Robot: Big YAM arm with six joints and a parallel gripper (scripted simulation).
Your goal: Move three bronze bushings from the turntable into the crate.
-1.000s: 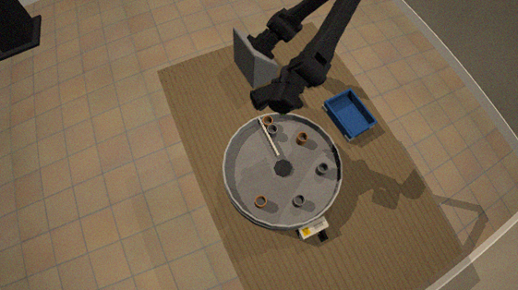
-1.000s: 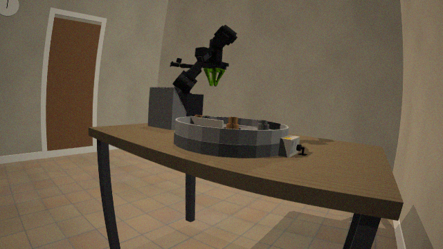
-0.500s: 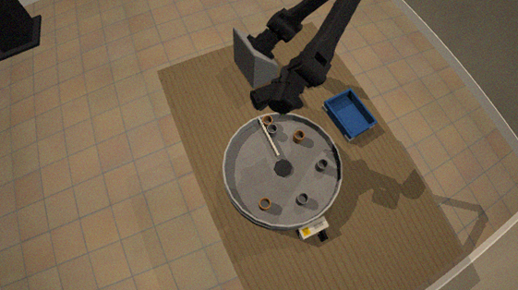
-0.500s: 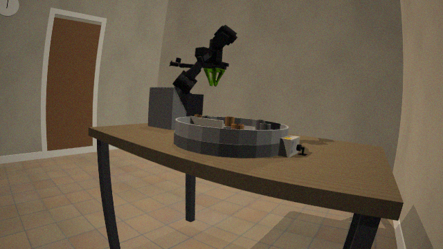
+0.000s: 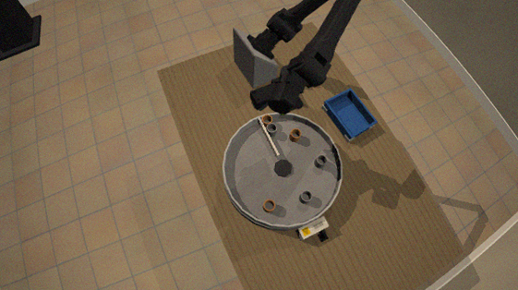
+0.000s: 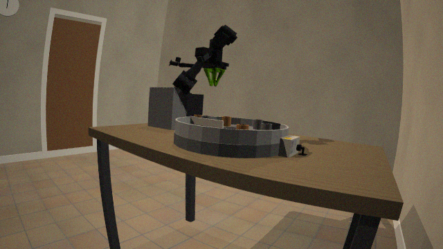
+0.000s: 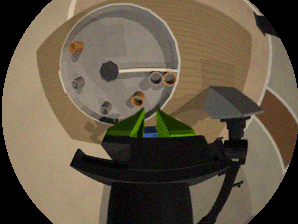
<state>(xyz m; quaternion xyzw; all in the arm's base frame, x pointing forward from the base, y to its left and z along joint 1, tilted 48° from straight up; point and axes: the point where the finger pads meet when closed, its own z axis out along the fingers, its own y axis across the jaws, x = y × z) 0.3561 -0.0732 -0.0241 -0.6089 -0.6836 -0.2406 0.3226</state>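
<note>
The turntable (image 5: 242,185) (image 6: 228,140) (image 7: 92,27) holds three bronze bushings. One bronze bushing (image 5: 268,116) (image 7: 170,73) is by the rim end of the white bar, close beside a grey bushing (image 5: 271,132) (image 7: 156,82). Another bronze bushing (image 5: 295,139) (image 6: 226,121) stands on the side nearest the arm. The third bronze bushing (image 5: 263,206) (image 6: 243,127) is on the far side. Two more grey bushings (image 5: 320,165) (image 5: 305,200) stand apart. The blue crate (image 5: 350,115) is empty. My gripper (image 6: 213,85) (image 7: 150,111) is slightly open, empty, and high above the turntable's arm-side edge; the top view mostly hides its fingers.
The white bar (image 5: 269,137) (image 7: 145,70) runs from the dark hub (image 5: 283,168) (image 7: 109,71) to the turntable's wall. A small white box (image 5: 313,229) (image 6: 290,146) sits against the turntable's outside. A grey block (image 5: 251,63) (image 6: 163,107) stands near the arm's base.
</note>
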